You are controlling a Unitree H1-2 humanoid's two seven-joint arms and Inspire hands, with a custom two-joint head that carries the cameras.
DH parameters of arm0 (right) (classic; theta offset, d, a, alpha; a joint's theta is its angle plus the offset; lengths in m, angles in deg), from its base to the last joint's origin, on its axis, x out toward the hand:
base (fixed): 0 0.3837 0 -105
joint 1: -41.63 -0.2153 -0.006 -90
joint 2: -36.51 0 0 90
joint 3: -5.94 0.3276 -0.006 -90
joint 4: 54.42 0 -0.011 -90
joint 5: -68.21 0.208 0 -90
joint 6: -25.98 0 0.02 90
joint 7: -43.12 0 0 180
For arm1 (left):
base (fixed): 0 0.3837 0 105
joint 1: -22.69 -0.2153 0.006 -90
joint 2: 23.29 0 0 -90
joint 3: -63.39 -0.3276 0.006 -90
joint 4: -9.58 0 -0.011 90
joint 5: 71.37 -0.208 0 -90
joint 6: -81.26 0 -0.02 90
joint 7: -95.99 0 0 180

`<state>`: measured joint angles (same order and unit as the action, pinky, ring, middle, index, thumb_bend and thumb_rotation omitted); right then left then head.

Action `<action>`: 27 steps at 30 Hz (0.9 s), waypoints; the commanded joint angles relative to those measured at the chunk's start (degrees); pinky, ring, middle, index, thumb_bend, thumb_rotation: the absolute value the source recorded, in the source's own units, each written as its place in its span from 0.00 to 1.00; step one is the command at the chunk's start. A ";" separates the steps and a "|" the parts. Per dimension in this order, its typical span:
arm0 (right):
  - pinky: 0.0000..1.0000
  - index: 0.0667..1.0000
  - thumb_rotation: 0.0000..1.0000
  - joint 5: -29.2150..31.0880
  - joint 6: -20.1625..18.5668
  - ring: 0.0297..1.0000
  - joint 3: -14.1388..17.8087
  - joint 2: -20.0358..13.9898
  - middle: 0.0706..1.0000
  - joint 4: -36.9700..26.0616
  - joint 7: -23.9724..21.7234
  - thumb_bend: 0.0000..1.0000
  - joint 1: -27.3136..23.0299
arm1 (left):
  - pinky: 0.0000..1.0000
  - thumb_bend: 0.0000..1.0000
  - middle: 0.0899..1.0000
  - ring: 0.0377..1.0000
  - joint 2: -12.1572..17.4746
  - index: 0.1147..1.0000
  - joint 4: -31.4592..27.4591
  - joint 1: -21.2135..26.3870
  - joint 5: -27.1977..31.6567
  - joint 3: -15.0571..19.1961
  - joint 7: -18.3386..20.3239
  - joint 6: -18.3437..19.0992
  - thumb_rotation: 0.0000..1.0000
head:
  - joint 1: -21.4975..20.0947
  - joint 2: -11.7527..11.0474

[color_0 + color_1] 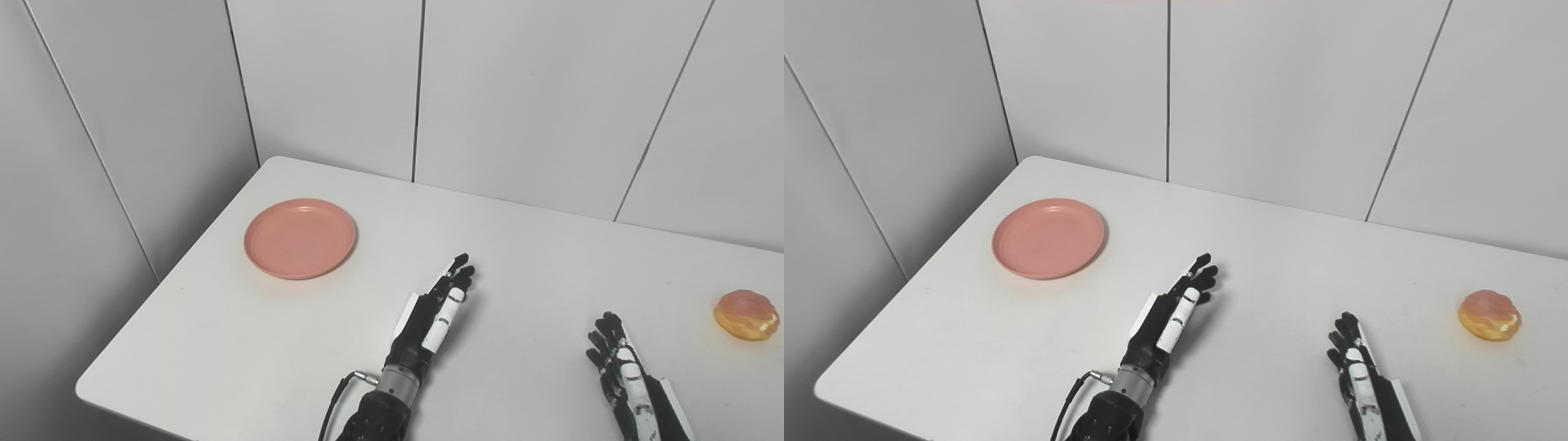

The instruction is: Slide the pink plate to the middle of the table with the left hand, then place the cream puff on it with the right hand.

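Observation:
A round pink plate (pixel 300 237) lies empty on the white table (pixel 527 257) at the far left. A golden cream puff (pixel 746 315) sits near the table's right edge. My left hand (pixel 435 315) is open, fingers stretched forward, over the table's middle front, well to the right of the plate and apart from it. My right hand (pixel 618 367) is open and empty near the front edge, left of the cream puff and apart from it. The plate (pixel 1048 237) and the puff (pixel 1489 315) also show in the right eye view.
Grey panel walls stand behind the table and along its left side. The table's front left corner (pixel 86 386) is rounded. A cable (pixel 334 398) runs along my left wrist.

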<state>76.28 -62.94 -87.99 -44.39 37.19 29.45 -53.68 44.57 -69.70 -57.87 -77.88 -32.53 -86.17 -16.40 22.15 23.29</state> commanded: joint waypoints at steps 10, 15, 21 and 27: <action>1.00 1.00 1.00 -0.37 -1.58 1.00 0.52 -0.45 1.00 -0.88 0.66 0.14 1.03 | 0.91 0.45 0.92 0.92 -0.12 0.91 4.96 -4.26 0.06 0.03 -0.68 -0.56 1.00 | 0.25 0.31; 1.00 1.00 1.00 -0.72 -1.77 1.00 0.24 -0.21 1.00 -1.44 0.93 0.12 1.03 | 0.91 0.43 0.92 0.92 0.03 0.91 3.96 -4.72 0.68 0.20 -0.23 -1.04 1.00 | 0.12 0.40; 1.00 1.00 1.00 -0.84 -2.66 1.00 -0.02 0.13 1.00 -2.51 1.15 0.11 1.16 | 0.92 0.45 0.93 0.92 0.41 0.92 0.77 -5.54 1.65 0.01 0.76 0.11 1.00 | 0.55 0.56; 1.00 1.00 1.00 -0.90 -3.57 1.00 -0.08 0.78 1.00 -3.51 1.67 0.10 1.35 | 0.92 0.45 0.93 0.92 1.19 0.92 -2.35 -5.96 1.80 -0.65 2.14 1.18 1.00 | -0.06 1.16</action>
<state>75.58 -64.72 -88.25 -43.75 34.60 30.53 -53.03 44.79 -73.62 -60.37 -76.55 -33.04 -84.74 -15.84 22.06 24.35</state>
